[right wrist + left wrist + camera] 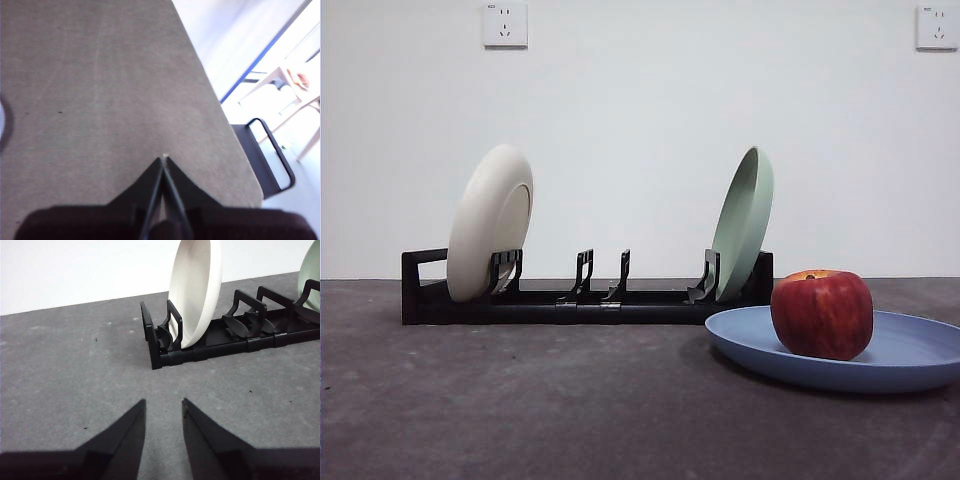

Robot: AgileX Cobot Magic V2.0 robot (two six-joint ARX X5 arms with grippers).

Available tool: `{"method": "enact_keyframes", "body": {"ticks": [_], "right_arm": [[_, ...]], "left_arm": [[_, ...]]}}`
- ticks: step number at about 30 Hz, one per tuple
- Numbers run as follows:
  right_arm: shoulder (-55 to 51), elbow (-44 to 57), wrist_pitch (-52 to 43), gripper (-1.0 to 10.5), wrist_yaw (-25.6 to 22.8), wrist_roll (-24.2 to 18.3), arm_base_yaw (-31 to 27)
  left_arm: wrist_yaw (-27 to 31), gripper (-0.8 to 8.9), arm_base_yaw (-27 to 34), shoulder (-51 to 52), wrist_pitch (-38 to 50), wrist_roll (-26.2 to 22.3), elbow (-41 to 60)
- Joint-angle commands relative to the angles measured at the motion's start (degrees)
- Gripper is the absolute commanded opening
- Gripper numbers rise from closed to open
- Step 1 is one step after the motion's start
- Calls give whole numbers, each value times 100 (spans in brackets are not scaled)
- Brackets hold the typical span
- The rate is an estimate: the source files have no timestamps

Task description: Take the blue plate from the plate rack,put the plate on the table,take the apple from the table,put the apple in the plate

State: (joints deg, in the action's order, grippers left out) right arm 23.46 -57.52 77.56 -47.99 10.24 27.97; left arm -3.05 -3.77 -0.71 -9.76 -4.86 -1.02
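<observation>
Claws (162,407) (164,161) idle (left parted, right closed).

White wall (640,120) with 2 sockets (505,24).

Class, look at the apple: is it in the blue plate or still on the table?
In the plate. The apple sits upright inside the blue plate, which lies flat on the table.
</observation>
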Motion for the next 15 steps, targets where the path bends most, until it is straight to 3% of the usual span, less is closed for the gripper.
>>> {"method": "enact_keyframes", "body": {"ticks": [1,3,7,10,13,15], "right_arm": [[-225,245,-822,1,173,-24,-483],[-472,616,-1764,1,629,-203,-859],[-1093,1904,-4214,1,2712,-1152,-1751],[-1403,2916,-5436,1,4179,-1349,-2365],[-1521,3803,-6308,1,4900,-1182,-2712],[-1530,4297,-6874,1,5016,-1060,-2800]], "left_arm": [[-15,123,9,-11,39,20,59],[-15,123,9,-17,39,20,59],[-15,123,9,-17,39,20,59],[-15,123,9,-20,39,20,59],[-15,123,9,-20,39,20,59],[-15,123,9,-20,39,20,59]]}}
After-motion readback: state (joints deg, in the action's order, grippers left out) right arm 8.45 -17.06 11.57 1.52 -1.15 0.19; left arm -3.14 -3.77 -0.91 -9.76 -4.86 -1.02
